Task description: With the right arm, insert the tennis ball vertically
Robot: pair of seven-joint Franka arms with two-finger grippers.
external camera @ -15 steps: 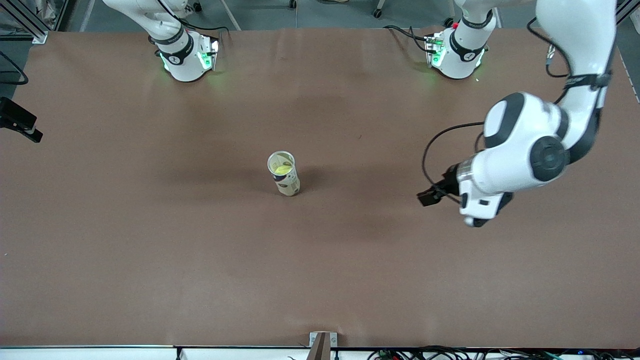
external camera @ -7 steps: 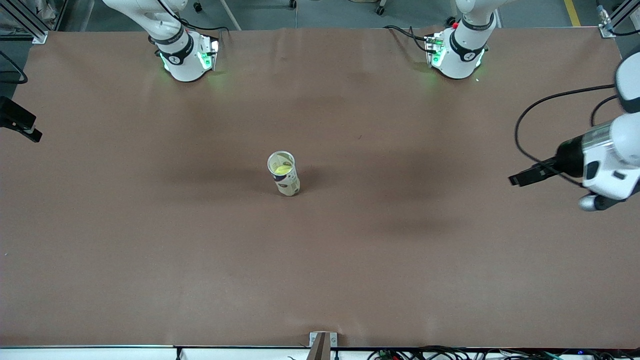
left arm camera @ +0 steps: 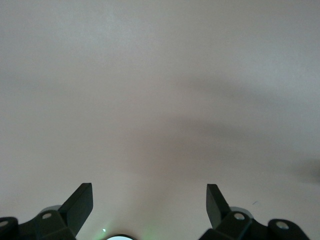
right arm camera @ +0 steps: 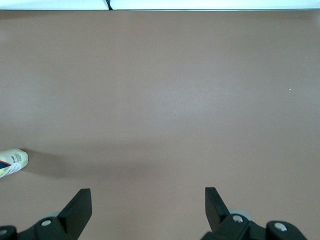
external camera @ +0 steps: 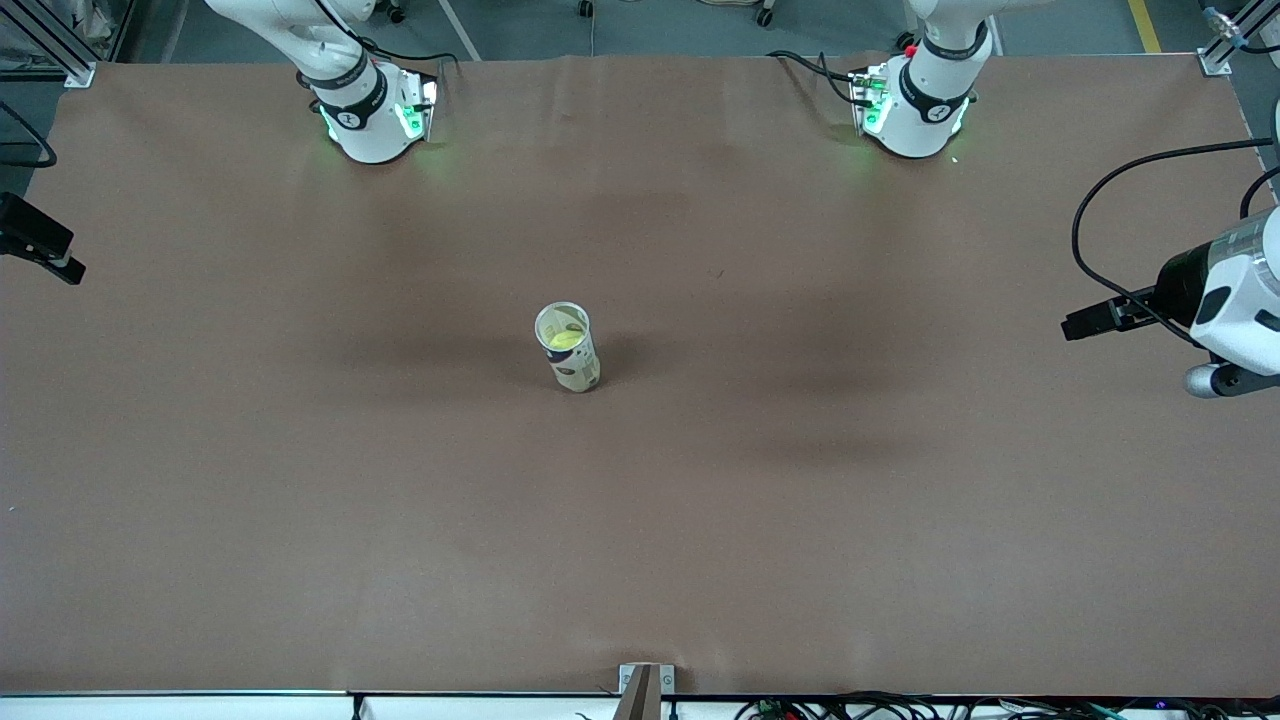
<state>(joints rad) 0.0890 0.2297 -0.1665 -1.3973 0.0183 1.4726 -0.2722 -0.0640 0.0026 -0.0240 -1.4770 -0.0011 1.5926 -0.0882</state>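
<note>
A clear tube [external camera: 573, 366] stands upright mid-table with a yellow tennis ball [external camera: 564, 340] inside it, seen through its open top. The tube's edge [right arm camera: 12, 161] shows at the rim of the right wrist view. My right gripper [right arm camera: 148, 200] is open and empty over bare brown table, well apart from the tube; only its fingers show in the front view. My left gripper [left arm camera: 150, 197] is open and empty over bare table. The left arm's hand [external camera: 1235, 300] hangs at the left arm's end of the table.
Both arm bases [external camera: 375, 110] [external camera: 915, 100] stand along the table's back edge. My right gripper's black fingers show at the right arm's end. A small bracket [external camera: 645, 685] is at the front edge. The brown table [external camera: 300, 500] is otherwise bare.
The left arm has swung away from the tube toward its own end of the table, now partly out of the front view. Tube and ball have not moved.
</note>
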